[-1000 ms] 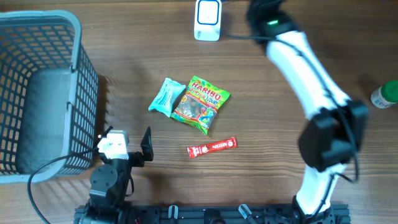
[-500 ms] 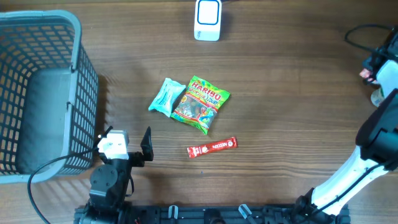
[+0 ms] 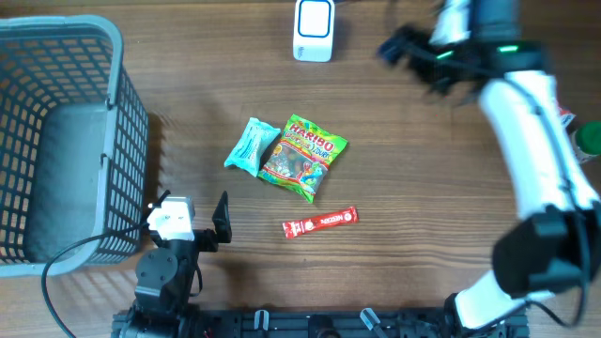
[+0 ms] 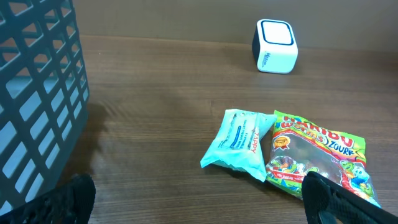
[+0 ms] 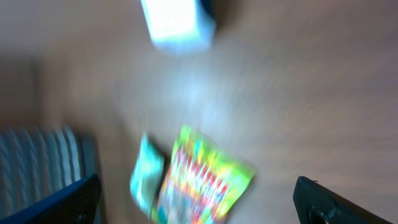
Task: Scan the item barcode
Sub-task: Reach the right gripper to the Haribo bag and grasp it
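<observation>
Release phase: your right end effector (image 3: 413, 61) has gone from clenched to fully spread, empty, and has swung back to the upper right of the frame, near the scanner (image 3: 313, 30). By this judgement, no item is picked up yet. The gummy bag (image 3: 303, 157), the likely item, lies flat mid-frame on the tabletop (image 3: 423, 216), well apart, below and left. Your left end effector (image 3: 195, 223) rests spread, empty, lower left.

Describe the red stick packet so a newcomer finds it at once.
From the grey basket at the left, look right to three packets mid-table. The red stick packet lies apart, on the robot's side of the Haribo bag and teal pouch: the only thin, red one.
</observation>
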Available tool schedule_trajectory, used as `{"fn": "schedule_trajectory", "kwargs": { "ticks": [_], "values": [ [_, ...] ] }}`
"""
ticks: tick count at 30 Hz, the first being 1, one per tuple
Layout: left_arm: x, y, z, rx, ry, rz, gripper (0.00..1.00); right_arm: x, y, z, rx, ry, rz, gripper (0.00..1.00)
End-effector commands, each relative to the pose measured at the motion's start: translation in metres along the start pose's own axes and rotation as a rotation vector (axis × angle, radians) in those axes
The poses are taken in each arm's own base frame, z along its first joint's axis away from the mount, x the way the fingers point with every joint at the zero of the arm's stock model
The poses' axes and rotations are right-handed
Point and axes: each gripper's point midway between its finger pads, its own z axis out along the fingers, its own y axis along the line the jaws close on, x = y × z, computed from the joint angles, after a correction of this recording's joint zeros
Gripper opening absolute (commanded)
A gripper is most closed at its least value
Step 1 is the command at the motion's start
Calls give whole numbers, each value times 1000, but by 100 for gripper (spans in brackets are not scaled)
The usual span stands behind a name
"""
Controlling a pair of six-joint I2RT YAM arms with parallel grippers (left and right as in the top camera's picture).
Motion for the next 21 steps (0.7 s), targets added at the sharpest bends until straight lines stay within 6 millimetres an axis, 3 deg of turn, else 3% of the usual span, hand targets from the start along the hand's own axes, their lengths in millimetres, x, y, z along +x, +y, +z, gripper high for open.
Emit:
{"fn": "schedule_trajectory", "kwargs": {
  "ticks": [1,2,5,7,10,15,16,17,18,19,20,21],
  "values": [
    [-1,3,0,-18,-8,13,100,98,21,84,100,259,42,100],
    [-1,3,0,-18,-8,13,100,132,22,118,184,317,85,100],
    [-1,3,0,-18,-8,13,100,173,25,150,292,343,142,99],
    [-1,3,0,-18,-8,13,100,175,28,153,358,265,165,100],
    [-1,3,0,-18,-8,13,100,182,14,165,443,219,223,100],
    [-1,3,0,-18,-8,13,100,241,-38,199,617,401,328,99],
    [-1,3,0,-18,-8,13,100,249,-47,199,655,421,345,93],
    [-1,3,0,-18,-8,13,100,252,-51,196,677,430,349,73],
    [-1,3,0,-18,-8,13,100,249,-50,195,671,426,351,30],
    [-1,3,0,-18,-8,13,100,244,-43,192,646,428,365,12],
    [-1,3,0,-18,-8,13,100,239,-38,190,621,430,360,5],
    [-1,3,0,-18,-8,13,100,232,-29,187,583,438,341,4]
  ]
}}
